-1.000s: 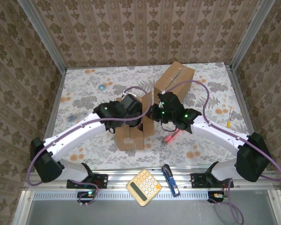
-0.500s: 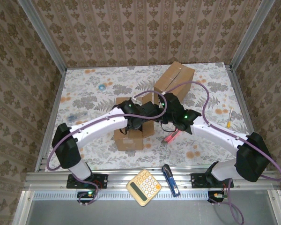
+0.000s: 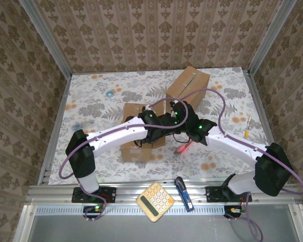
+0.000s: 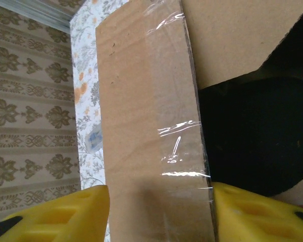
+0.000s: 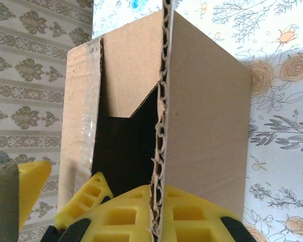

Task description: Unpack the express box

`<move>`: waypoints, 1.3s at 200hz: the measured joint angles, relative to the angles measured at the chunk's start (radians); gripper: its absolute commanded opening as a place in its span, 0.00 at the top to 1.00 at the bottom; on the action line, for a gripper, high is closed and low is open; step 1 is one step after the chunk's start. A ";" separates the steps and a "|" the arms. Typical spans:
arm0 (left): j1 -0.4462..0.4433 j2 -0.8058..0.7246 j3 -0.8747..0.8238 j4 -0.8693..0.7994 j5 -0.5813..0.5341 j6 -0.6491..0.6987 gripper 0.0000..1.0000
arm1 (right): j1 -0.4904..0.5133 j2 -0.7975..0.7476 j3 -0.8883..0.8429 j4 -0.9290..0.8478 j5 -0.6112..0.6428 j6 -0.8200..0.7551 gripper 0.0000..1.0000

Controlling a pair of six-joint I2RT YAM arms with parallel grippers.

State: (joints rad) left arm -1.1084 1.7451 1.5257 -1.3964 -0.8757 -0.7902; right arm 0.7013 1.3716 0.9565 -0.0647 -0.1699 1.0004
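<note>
The open box (image 3: 134, 151) sits mid counter (image 3: 91, 96). Left jaws, partly open, straddle its taped flap (image 4: 151, 126), perhaps touching it; I cannot tell if they grip. Right jaws are clamped on the side flap (image 5: 202, 126).

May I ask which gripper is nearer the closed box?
Right. The right gripper grips the open box, nearest the closed box; the left gripper straddles its flap, farther off.

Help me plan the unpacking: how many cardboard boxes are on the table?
2. An open box sits mid-table; a closed box lies behind it, toward the far right. Others may be hidden.
</note>
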 measured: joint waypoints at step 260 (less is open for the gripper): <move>0.166 -0.407 -0.216 0.263 0.176 0.164 1.00 | -0.010 -0.079 -0.059 -0.042 0.054 -0.001 1.00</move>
State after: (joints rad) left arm -0.9428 1.3380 1.3098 -1.1336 -0.6998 -0.6262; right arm 0.6918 1.2926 0.8978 -0.1062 -0.1162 0.9993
